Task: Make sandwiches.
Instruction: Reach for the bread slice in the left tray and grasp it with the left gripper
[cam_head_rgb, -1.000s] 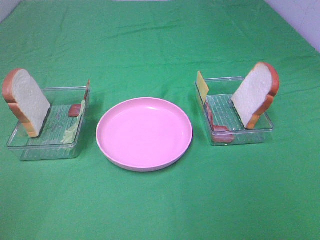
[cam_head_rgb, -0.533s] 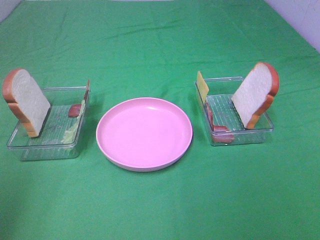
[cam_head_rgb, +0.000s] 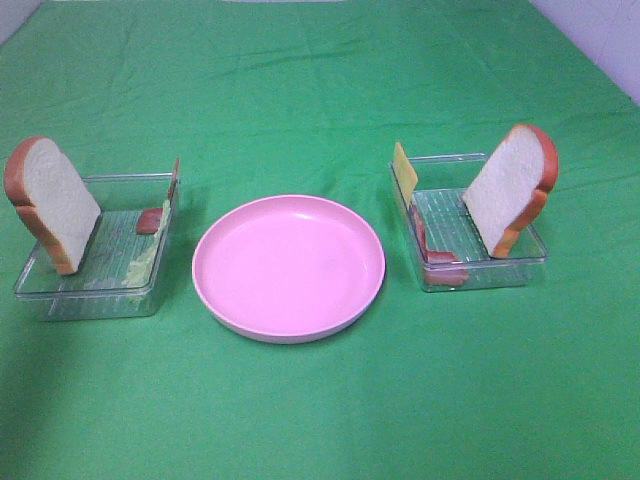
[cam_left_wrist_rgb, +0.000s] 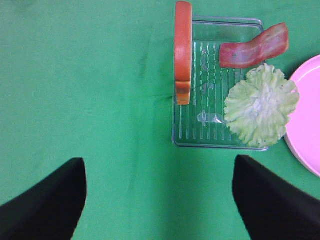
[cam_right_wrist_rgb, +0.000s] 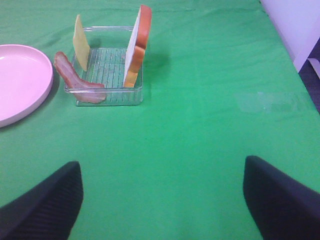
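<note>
Only the finger ends of each gripper are shown. The left gripper (cam_left_wrist_rgb: 157, 172) is fitted with two black fingers (cam_left_wrist_rgb: 42, 202), seen as plain matt blocks with rounded corners. The right gripper (cam_right_wrist_rgb: 161, 170) is fitted with two black fingers (cam_right_wrist_rgb: 42, 205) of the same outline, and their surface is covered with a fine ribbed texture.

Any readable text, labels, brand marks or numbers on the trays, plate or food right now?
No readable text in any view.
Left tray, right tray, pink plate: plain, no labels.
Left bread slice, right bread slice, cheese: no print.
</note>
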